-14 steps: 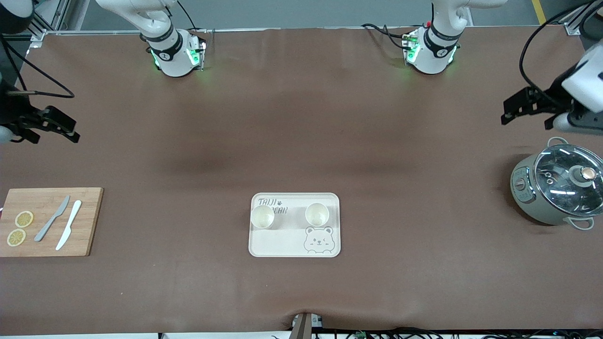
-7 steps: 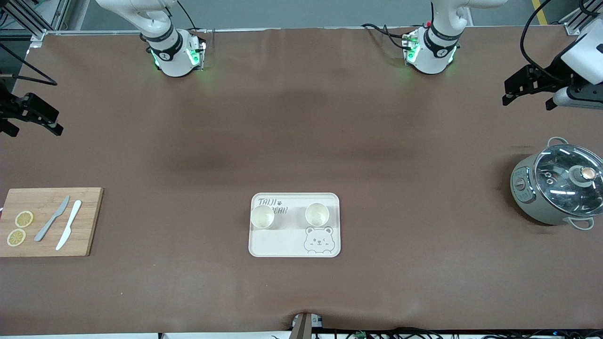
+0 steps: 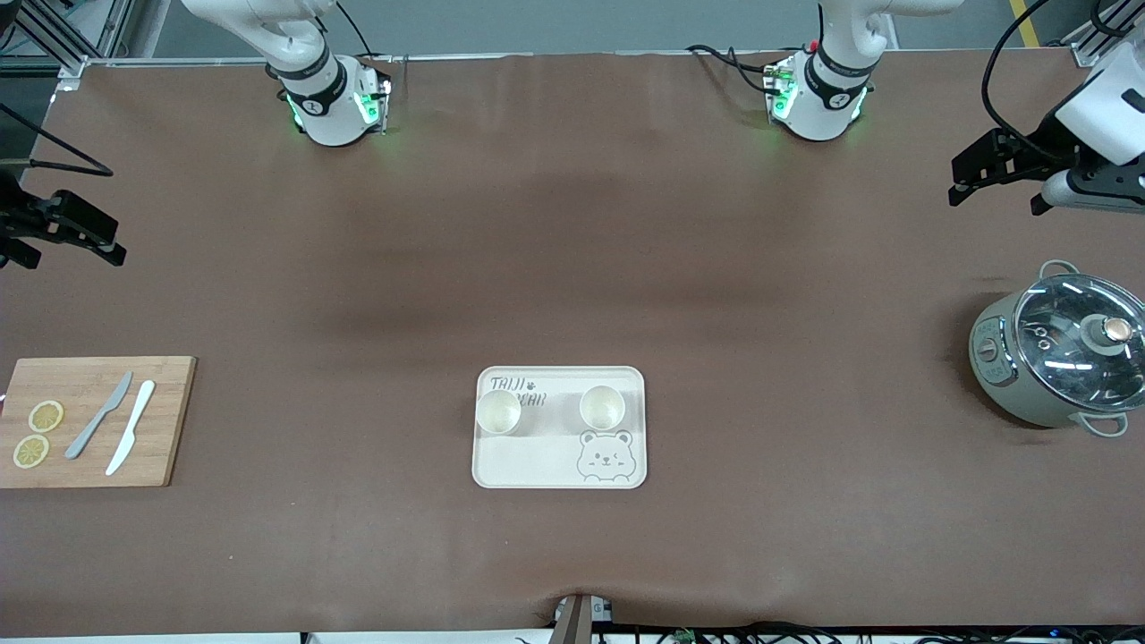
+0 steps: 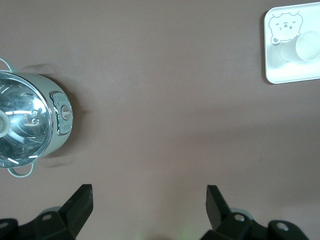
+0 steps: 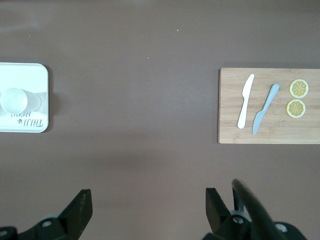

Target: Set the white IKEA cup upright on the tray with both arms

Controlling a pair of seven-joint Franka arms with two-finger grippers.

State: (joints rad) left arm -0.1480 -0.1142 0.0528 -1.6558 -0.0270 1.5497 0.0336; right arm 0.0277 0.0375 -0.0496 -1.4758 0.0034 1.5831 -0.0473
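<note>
I find both cups (image 3: 498, 412) upright on the tray (image 3: 559, 472); left hand (image 3: 1000, 170) and right hand (image 3: 63, 234) spread apart, empty, over counter ends. Further reaching risks toppling them.

grey "TAIJI BEAR" lettering on the cream tray (image 3: 555, 465), beside a bear-face drawing

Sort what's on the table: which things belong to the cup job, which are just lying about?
Job: tray; two white cups upright on it; left hand and right hand, both open.

Lying about: cutting board with two knives and lemon slices; lidded pot.
</note>
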